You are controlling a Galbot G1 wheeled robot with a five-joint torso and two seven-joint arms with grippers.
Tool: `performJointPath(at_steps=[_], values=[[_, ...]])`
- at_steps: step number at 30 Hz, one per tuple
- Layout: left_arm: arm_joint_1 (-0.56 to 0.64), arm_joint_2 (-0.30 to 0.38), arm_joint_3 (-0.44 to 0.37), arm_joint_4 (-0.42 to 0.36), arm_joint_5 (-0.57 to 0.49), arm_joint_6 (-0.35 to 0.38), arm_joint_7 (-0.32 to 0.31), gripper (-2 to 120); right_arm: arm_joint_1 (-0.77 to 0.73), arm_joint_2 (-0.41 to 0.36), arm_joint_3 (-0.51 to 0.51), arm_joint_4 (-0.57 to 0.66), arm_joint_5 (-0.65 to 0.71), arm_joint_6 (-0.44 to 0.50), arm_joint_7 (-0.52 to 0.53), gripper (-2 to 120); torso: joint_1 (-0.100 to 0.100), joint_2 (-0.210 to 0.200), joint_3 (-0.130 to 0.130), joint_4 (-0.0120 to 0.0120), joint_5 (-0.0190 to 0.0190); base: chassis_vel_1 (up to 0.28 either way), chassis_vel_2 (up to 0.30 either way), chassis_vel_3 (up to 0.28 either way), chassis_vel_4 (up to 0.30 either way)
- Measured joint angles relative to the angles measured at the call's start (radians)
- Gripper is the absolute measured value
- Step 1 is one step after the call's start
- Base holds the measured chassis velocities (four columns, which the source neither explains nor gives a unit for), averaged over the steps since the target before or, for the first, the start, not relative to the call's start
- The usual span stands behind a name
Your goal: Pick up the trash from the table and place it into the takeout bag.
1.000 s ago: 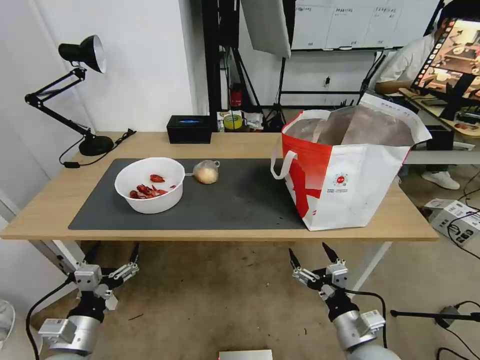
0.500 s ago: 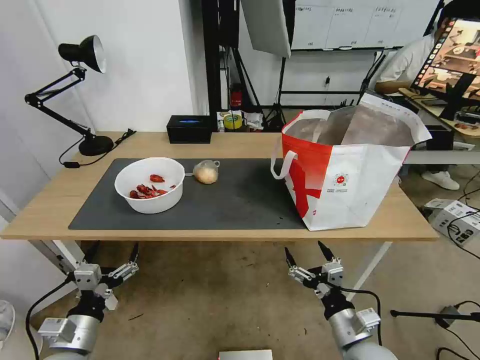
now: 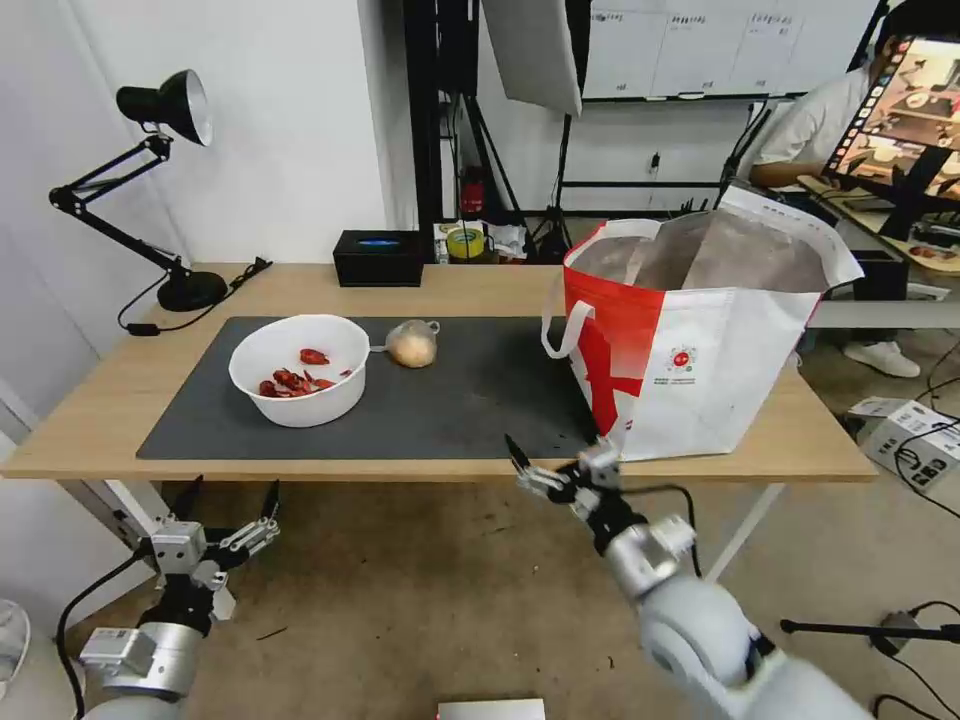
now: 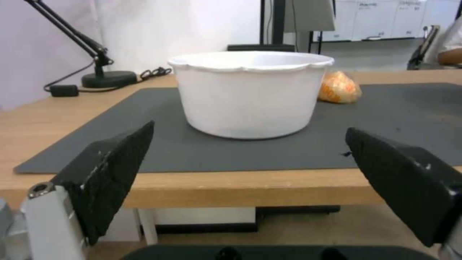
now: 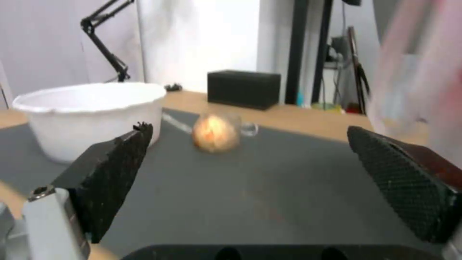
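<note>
Now small bag ahead of open R claw

Robotics lab or recording studio, not home: softbox light on black stands behind surface's far edge; whiteboards on back wall; monitor on neighbouring desk at right; cables and equipment box strewn over bare concrete floor

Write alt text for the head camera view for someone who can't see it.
The right gripper, jaws open, reaches over the table's front edge beside a red-and-white takeout bag. A white bowl of red scraps and a small bagged lump sit on a grey mat; the left gripper hangs below.
</note>
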State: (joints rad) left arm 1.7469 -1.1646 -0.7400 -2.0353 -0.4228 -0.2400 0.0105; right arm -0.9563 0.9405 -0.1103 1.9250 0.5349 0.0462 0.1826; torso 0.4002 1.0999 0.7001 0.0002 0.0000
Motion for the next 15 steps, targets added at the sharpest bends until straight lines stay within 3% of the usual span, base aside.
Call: performJointPath(at_steps=[5, 9, 15], values=[[0.001, -0.026, -0.006, -0.001, 0.004, 0.000, -0.002, 100, 0.168, 0.002, -0.104, -0.089, 0.071, -0.006, 0.010, 100, 0.000, 0.000, 0.000, -0.0002, -0.0003, 0.000, 0.000, 0.000, 0.000], [0.002, -0.037, -0.009, 0.002, 0.008, 0.000, -0.001, 100, 0.348, 0.046, -0.203, -0.201, 0.131, -0.034, 0.036, 100, 0.000, 0.000, 0.000, 0.0000, -0.0003, 0.000, 0.000, 0.000, 0.000], [-0.010, 0.013, -0.025, 0.025, -0.013, -0.007, -0.001, 100, 0.514, 0.200, -0.291, -0.399, 0.197, -0.078, 0.079, 100, 0.000, 0.000, 0.000, 0.0001, 0.0000, 0.000, 0.000, 0.000, 0.000]])
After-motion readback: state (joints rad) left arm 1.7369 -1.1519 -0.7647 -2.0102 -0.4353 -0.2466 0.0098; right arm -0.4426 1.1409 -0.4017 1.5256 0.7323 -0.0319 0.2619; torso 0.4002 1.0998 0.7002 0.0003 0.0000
